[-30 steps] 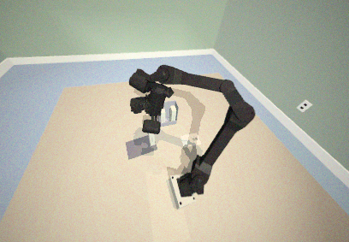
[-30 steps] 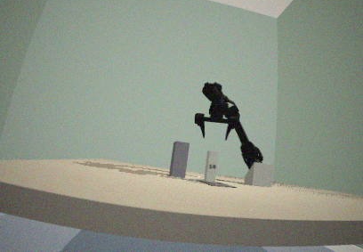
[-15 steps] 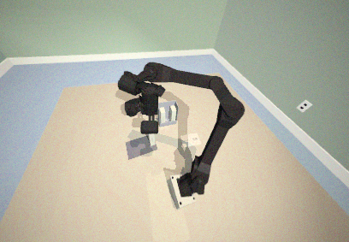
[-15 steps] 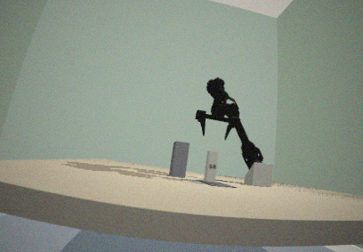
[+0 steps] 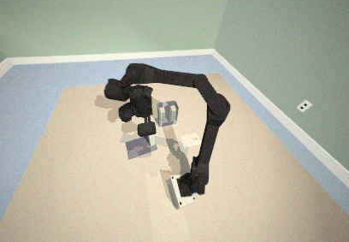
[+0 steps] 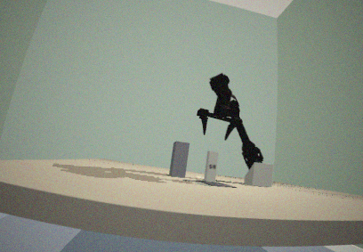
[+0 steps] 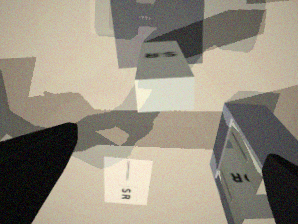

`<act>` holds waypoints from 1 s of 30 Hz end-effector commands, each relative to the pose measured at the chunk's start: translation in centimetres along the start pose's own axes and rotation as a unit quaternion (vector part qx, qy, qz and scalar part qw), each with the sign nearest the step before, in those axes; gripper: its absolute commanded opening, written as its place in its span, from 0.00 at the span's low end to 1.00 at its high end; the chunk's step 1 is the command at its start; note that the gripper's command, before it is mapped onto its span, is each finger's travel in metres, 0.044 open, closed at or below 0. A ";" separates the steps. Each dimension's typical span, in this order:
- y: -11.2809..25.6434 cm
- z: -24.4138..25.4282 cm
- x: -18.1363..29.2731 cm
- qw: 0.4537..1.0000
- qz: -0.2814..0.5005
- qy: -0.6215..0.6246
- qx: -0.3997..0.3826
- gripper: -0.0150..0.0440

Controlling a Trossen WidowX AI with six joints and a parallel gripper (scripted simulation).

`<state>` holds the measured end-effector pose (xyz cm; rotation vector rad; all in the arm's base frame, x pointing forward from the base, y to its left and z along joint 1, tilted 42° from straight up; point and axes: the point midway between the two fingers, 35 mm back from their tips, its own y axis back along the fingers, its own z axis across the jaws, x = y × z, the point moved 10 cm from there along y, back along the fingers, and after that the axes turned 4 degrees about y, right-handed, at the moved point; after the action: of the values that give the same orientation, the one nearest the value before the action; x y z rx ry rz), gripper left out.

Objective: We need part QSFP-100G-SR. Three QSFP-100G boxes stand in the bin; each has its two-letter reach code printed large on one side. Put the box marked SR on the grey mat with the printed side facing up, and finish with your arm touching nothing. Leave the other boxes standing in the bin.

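Note:
A white box stands upright on the edge of the grey mat. The exterior view shows "SR" printed on its side. The grey bin stands behind it and holds upright boxes; in the wrist view one shows a code ending in R. My gripper is open and empty. It hangs well above the table, over the ground between the standing box and the bin, touching nothing.
A flat white card printed "SR" lies on the table to the right of the mat. The arm's white base block sits near the table's front.

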<state>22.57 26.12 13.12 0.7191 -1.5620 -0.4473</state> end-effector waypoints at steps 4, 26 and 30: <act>-0.3 -0.3 -2.2 1.000 0.011 0.002 -0.001 1.00; -2.5 -0.2 -6.5 0.999 0.049 0.015 0.002 1.00; -3.2 0.0 -6.9 0.998 0.062 0.022 0.005 1.00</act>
<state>23.29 28.79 6.95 0.6518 -1.5628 -0.3625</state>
